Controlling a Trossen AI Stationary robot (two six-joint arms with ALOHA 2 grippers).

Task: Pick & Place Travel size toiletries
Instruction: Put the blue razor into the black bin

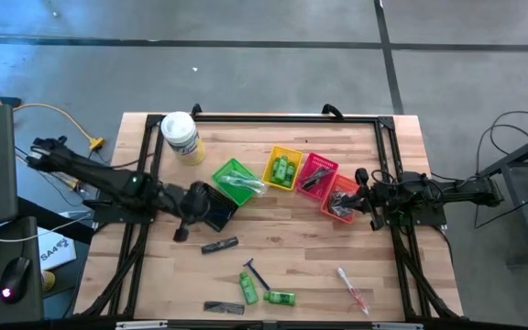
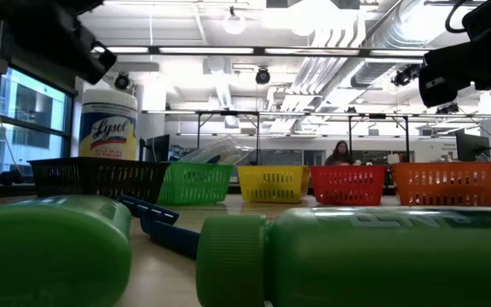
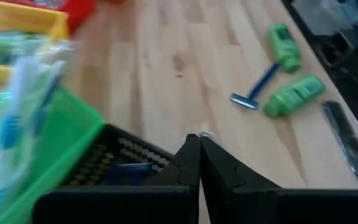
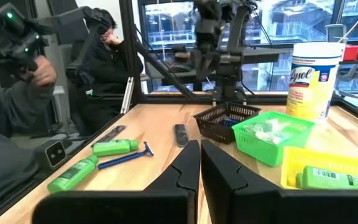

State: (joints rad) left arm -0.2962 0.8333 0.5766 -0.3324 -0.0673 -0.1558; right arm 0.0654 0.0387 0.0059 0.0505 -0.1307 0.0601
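Toiletries are partly sorted: toothbrushes in the green basket, green bottles in the yellow basket, a razor in the black basket. Left gripper hovers at that basket's eight o'clock, fingers together and empty. Right gripper waits at three o'clock, fingers together. Toward six o'clock on the tabletop, two bottles, a razor, combs and a toothbrush remain.

The high view looked straight down on the table; the low view sat at tabletop level, sharing the baskets.
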